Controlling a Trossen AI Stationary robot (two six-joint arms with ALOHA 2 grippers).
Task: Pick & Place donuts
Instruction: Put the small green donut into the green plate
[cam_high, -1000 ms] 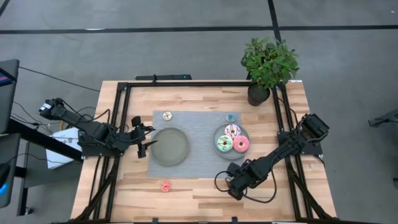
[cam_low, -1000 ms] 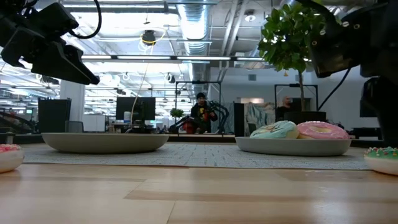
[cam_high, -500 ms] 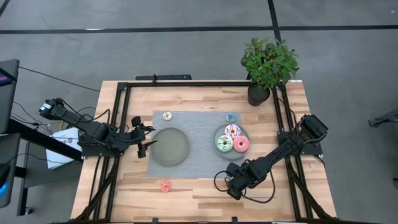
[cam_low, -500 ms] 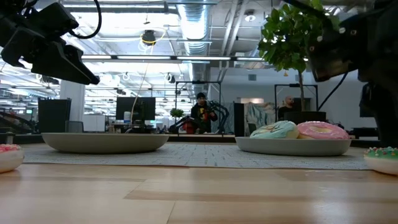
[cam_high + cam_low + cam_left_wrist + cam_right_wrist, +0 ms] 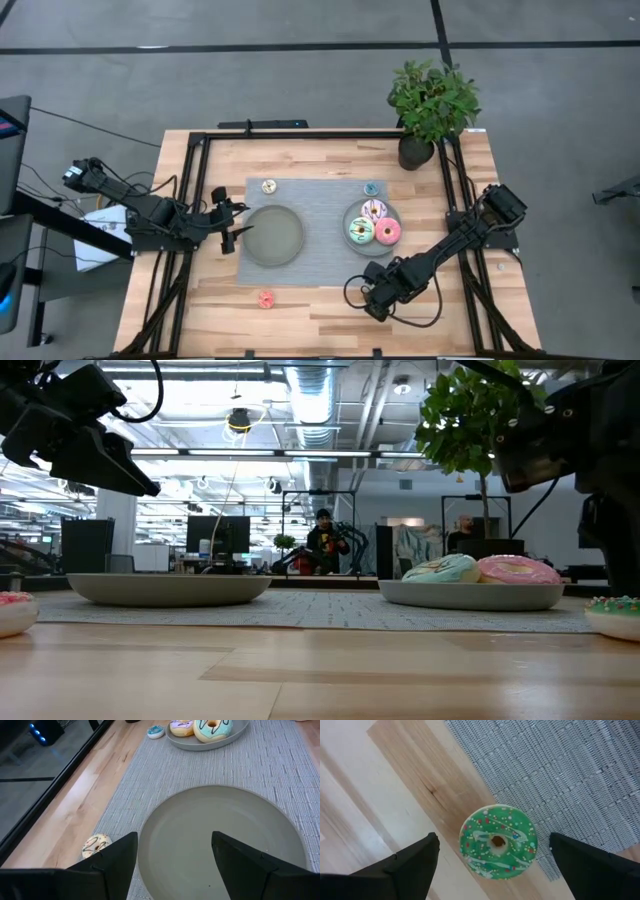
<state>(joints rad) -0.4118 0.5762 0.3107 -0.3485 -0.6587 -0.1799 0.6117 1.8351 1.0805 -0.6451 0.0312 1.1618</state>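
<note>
A small green sprinkled donut lies flat at the grey mat's near right corner, mostly on the wood with only its edge over the mat. My right gripper hangs open over it, pointing down, a finger on either side and clear of it. In the high view that gripper hides the donut. My left gripper waits open at the left rim of the empty grey plate. Pink, mint-green and white-lilac donuts lie on the right plate. Small tan, blue and red donuts lie loose.
A potted plant stands at the table's far right corner. The black frame rails run along the table's sides. Bare wood stretches along the near edge between the red donut and my right gripper.
</note>
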